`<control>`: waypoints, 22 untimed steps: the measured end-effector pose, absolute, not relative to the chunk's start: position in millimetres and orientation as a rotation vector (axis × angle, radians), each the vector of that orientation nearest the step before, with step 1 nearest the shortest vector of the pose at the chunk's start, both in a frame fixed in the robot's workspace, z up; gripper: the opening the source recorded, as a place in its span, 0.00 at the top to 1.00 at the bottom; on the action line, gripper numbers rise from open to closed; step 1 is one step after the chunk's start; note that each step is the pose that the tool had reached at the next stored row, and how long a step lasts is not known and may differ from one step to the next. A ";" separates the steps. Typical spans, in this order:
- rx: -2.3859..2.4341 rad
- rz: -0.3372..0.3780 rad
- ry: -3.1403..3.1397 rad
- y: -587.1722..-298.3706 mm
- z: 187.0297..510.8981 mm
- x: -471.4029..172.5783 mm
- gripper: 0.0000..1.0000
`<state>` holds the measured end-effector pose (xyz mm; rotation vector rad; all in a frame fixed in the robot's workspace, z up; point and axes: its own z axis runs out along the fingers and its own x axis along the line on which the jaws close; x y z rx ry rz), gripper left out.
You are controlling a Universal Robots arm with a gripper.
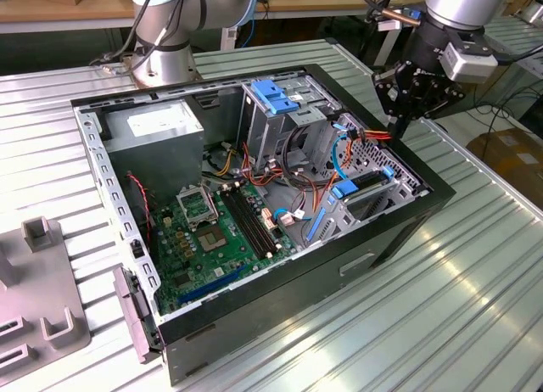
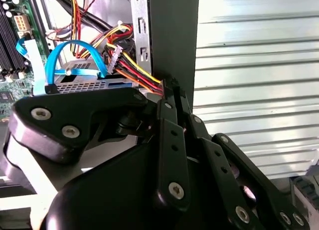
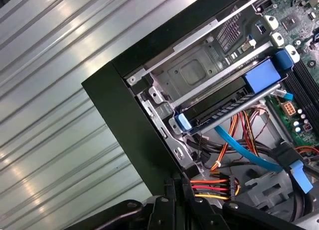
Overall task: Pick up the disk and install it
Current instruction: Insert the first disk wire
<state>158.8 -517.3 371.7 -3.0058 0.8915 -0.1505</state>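
Note:
The disk (image 1: pixel 366 182) lies seated in the drive bay at the case's right side in the exterior view, its light-blue bracket showing at both ends. In the first wrist view the disk (image 3: pixel 219 110) appears edge-on in the metal cage, with blue tabs on either end. My gripper (image 1: pixel 392 131) hangs just above the case's far right rim, a short way beyond the disk. In both wrist views my gripper (image 2: pixel 168 88) (image 3: pixel 182 182) has its fingers closed together on the plug of a red, yellow and black power cable (image 3: pixel 217 185).
The open black computer case (image 1: pixel 399 231) lies on a ribbed metal table (image 1: pixel 475 307). Inside are a grey power supply box (image 1: pixel 157 129), a green motherboard (image 1: pixel 212 231), a cage with a blue handle (image 1: pixel 276 99) and blue data cables (image 3: pixel 244 150). A grey fixture (image 1: pixel 38 299) stands at the exterior view's left.

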 end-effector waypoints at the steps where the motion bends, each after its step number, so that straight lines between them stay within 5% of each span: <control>1: -3.006 -0.151 0.892 -517.4 371.7 158.2 0.84; 22: -2.935 -0.154 1.143 -517.4 371.6 149.3 0.84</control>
